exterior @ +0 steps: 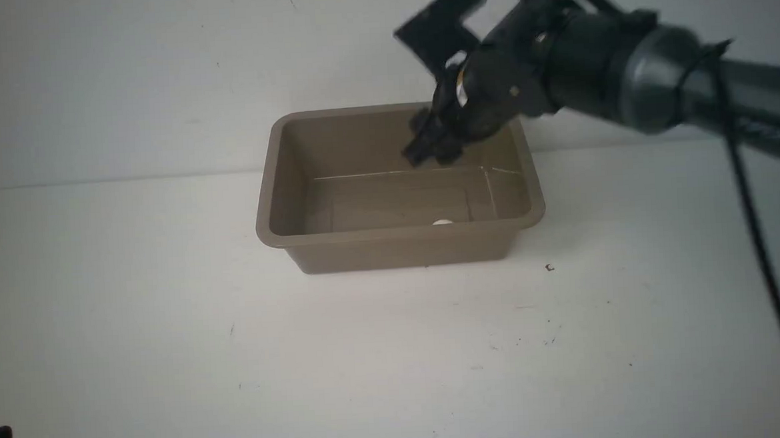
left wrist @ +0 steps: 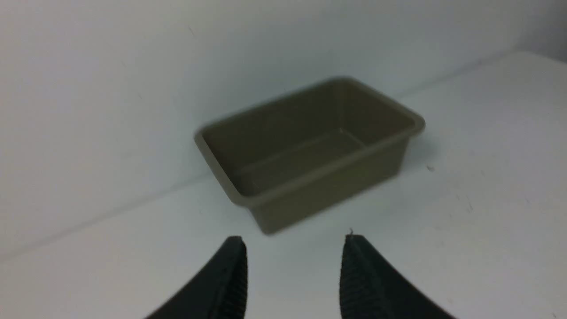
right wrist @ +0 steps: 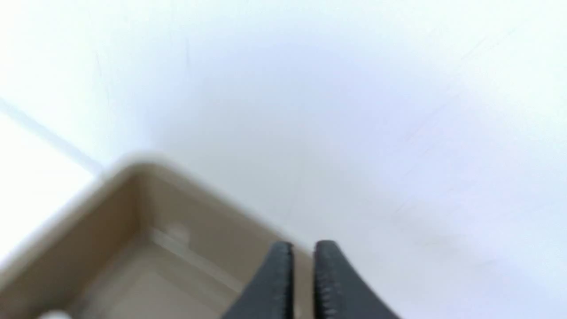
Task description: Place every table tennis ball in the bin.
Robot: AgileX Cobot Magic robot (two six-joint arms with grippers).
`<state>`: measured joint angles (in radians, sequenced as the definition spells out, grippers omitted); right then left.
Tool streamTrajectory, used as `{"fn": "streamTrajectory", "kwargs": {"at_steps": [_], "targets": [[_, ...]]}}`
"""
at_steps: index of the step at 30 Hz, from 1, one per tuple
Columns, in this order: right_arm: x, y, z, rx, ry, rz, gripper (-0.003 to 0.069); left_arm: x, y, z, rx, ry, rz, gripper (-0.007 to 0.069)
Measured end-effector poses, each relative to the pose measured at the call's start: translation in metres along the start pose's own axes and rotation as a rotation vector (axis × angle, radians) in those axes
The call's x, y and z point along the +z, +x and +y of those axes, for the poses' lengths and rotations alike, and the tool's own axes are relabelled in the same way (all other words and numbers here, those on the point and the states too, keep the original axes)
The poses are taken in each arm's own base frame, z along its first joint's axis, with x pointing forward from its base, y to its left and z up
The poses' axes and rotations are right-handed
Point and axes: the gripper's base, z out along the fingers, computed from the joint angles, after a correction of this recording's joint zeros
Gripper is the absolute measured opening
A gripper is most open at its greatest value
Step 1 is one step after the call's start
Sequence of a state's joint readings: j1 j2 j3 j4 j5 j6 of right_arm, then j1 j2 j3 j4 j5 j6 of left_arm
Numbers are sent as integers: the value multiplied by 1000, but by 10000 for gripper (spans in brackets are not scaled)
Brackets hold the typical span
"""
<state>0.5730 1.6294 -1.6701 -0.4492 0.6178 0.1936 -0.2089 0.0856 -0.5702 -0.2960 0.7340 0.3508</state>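
1. Upper centre of the front view, the bin (exterior: pixel 398 252) has a white ball (exterior: pixel 442 222) inside, near its front wall.
2. Over its upper right corner, the right gripper (right wrist: pixel 304 243) is nearly closed, holding nothing visible.
3. Lower left, the left gripper (left wrist: pixel 296 239) stands open, unloaded.
4. No loose ball shows; the job looks nearly or fully done.

The table (exterior: pixel 397 359) is white and carries a scatter of small dark specks and scratches (exterior: pixel 549 267), denser toward the right in the front view than the left. Behind it stands a pale wall (exterior: pixel 123 86), meeting its far edge along a thin, nearly level line.
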Motion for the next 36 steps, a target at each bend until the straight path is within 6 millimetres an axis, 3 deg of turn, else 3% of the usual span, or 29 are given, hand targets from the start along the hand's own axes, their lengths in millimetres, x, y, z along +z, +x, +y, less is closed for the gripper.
{"fn": "streamTrajectory", "kwargs": {"at_steps": [2,4,7,8,14,19,26,30,36], "targets": [[-38,1,-8,8,3,-73,0,-14,2,-1,10,-28,-63,268],[-67,15,-10,-2,0,-109,-8,-21,6,0,1,-63,-63,268],[-117,54,-10,-12,-32,-228,-13,-20,13,4,-13,-106,8,268],[-131,81,-6,-16,-50,-245,-13,-19,16,5,-18,-116,24,268],[-187,169,-1,23,-66,-352,-15,-11,27,7,-10,-126,68,268],[-216,215,1,88,-1,-401,-15,0,38,7,-7,-123,61,268],[-251,244,2,184,120,-537,-15,15,51,6,-32,-103,35,268],[-265,262,5,246,188,-597,-15,16,49,7,-33,-105,-7,268],[-263,270,5,312,204,-581,-15,16,49,6,-49,-99,-8,268]]}}
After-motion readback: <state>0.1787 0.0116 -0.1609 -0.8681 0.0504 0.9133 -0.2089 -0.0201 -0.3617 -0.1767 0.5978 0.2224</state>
